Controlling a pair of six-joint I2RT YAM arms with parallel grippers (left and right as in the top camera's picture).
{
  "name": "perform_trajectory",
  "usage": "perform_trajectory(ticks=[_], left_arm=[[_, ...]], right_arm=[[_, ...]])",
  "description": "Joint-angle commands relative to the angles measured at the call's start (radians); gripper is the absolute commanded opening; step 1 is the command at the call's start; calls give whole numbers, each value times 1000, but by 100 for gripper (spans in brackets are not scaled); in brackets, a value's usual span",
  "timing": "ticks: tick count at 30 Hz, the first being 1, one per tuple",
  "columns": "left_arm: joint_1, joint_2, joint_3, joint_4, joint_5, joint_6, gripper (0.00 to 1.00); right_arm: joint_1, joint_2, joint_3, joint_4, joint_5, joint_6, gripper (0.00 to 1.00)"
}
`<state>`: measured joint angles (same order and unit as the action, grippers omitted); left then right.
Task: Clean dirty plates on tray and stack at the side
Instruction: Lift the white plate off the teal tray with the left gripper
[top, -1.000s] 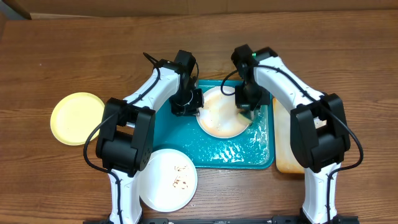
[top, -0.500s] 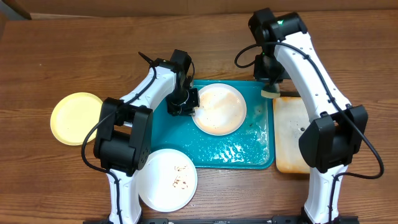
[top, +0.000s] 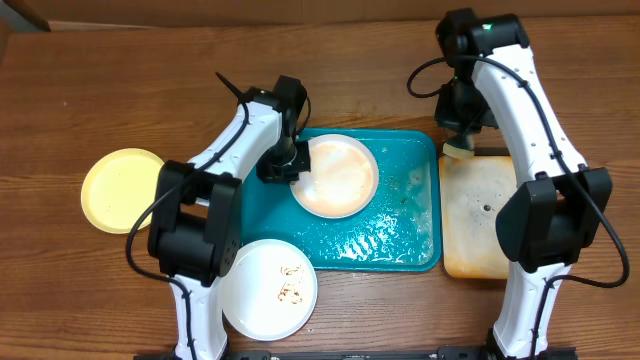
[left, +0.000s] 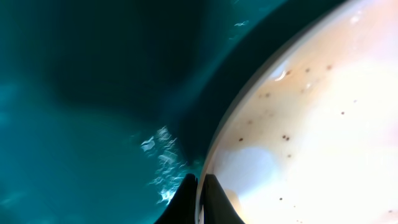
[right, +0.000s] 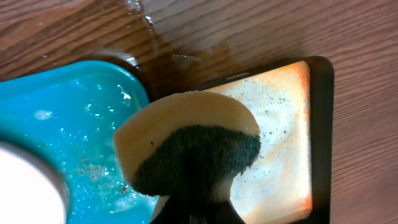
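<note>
Smeared white plate (top: 335, 177) rests on wet teal tray (top: 392, 242)
</note>
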<state>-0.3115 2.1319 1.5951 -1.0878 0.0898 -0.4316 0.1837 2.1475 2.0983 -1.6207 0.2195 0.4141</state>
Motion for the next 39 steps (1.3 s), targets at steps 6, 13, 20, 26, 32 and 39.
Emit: perform_trajectory(ticks=[6,13,20,26,32,39], left_arm=[[-33,-248,143,-164,-277,-30,4],[-177,-403,175,-293,-494,-74,4],[-304,-425,175,-489,-766,-234,4],[-317,-424,175,-501,-891,-314,4],[-318,-419,175,-467,-1124,-315,4],[-319,-417,175,-416,-1286,-161,4]], right_arm=[[-96,-25,-18,13,-48,5,4],[-140,-25,-175,93,-107,-9,4],[-140,-25,-416,237,-166,-22,4],[-140,-25,-510,301,-208,-25,4],[-140,-25,-513,308,-222,-29,4],[-140,-25,-513,308,-222,-29,4]])
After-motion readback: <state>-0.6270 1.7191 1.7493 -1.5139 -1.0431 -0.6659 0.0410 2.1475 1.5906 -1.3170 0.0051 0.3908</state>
